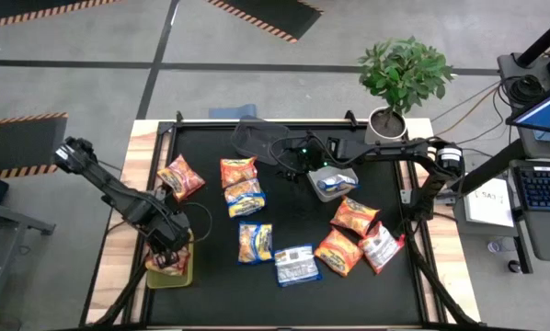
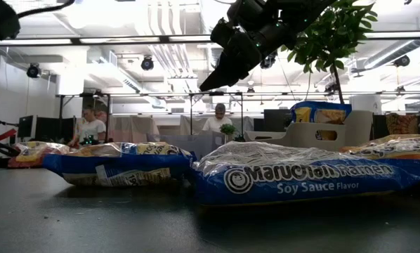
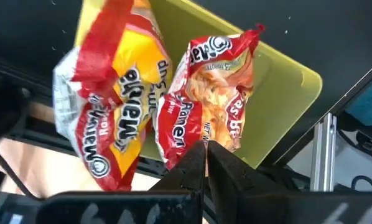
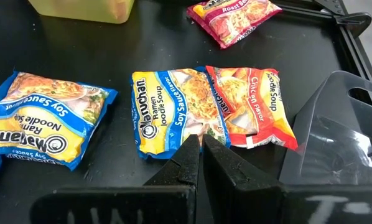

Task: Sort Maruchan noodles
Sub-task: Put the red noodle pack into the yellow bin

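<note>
Noodle packets lie flat on the black table mat: a red one [image 1: 180, 176], an orange one [image 1: 238, 170], blue ones [image 1: 245, 198] [image 1: 255, 242] [image 1: 296, 265], and orange and pink-white ones at the right [image 1: 355, 218]. The yellow-green bin [image 1: 185, 268] at the left near corner holds a red packet [image 3: 108, 112]. My left gripper [image 3: 206, 149] hovers over this bin, shut on a second red packet [image 3: 214, 87]. A grey bin [image 1: 333, 181] holds a blue packet. My right gripper [image 4: 201, 146] hangs shut, high above the blue [image 4: 173, 112] and orange [image 4: 251, 106] packets, touching nothing. My left gripper pinches the red packet by its crimped end edge [image 3: 195, 138] between the two fingertips, coming from above and pointing down. The packet hangs below the fingers over the yellow-green bin [image 3: 285, 81]; whether its lower end rests in the bin I cannot tell.
A potted plant [image 1: 399, 78] stands at the table's far right corner. A dark empty bin [image 1: 252, 138] sits at the far edge behind the packets. People sit at desks in the room beyond [image 2: 90, 130]. Free mat lies along the near edge, in the middle.
</note>
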### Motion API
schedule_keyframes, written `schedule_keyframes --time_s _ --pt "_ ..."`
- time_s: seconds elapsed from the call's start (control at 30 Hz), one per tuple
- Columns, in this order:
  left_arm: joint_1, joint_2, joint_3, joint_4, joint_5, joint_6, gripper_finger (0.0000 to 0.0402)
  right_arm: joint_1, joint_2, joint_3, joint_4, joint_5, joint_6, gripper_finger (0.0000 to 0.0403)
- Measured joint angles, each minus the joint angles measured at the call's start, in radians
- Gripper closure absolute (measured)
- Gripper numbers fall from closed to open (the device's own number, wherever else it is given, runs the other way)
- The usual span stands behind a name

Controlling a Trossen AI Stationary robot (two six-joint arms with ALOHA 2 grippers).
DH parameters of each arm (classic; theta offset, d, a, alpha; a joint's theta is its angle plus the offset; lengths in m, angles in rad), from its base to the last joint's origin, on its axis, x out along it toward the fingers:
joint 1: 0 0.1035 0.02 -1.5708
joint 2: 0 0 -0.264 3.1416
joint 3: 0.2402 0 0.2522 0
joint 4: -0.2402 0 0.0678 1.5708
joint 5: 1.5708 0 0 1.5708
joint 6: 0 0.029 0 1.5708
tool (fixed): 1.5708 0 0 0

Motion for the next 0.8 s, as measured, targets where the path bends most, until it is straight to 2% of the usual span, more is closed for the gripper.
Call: schedule_keyframes --time_s 0.33,0.57,0.63,0.8 --pt "0.000 0.019 -0.015 0.167 0.218 -0.148 0.0401 0.000 0.000 0.000 0.000 0.000 -0.001 0.0394" --pt "0.000 0.018 -0.012 0.167 0.216 -0.153 0.0401 0.000 0.000 -0.001 0.000 0.000 0.000 0.0394" --pt "0.000 0.017 0.010 0.146 0.187 -0.127 0.0401 0.000 0.000 -0.001 0.000 0.000 -0.001 0.0394" --pt "-0.002 0.017 0.059 -0.092 0.130 -0.104 0.0401 0.000 0.000 -0.001 0.007 0.000 -0.010 0.0394"
